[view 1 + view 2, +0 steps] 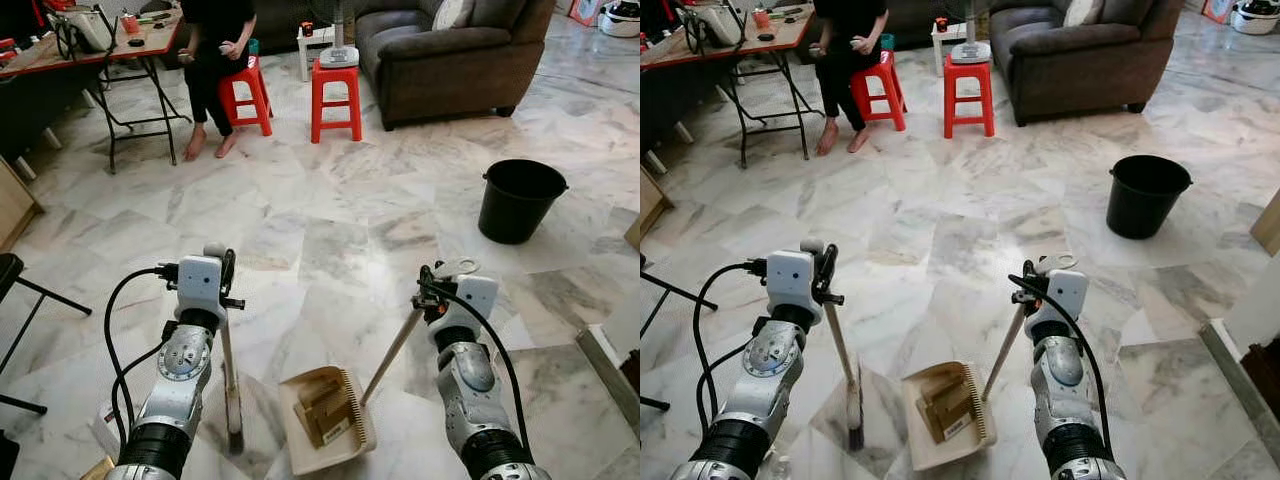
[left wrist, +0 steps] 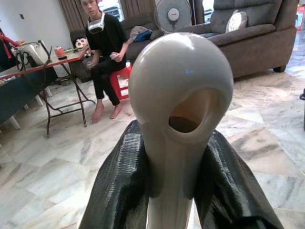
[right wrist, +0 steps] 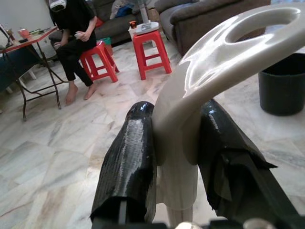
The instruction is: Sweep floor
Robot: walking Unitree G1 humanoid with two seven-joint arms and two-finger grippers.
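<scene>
White marble floor [image 1: 330,240] spreads toward a black bucket [image 1: 520,198]. Left gripper [image 1: 222,272] clamps the broom [image 1: 231,385] upright, bristles down for sweeping; right gripper [image 1: 432,283] is closed around the dustpan [image 1: 327,419] handle, pan resting flat, holding cardboard scraps [image 1: 325,408].

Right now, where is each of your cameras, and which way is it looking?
Eye views: on my head, looking down at the dustpan; both arms show.
Left wrist view: behind the left gripper, clamped on the broom handle.
Right wrist view: behind the right gripper, clamped on the dustpan's handle.
Shared: both wrist views see the seated person.
</scene>
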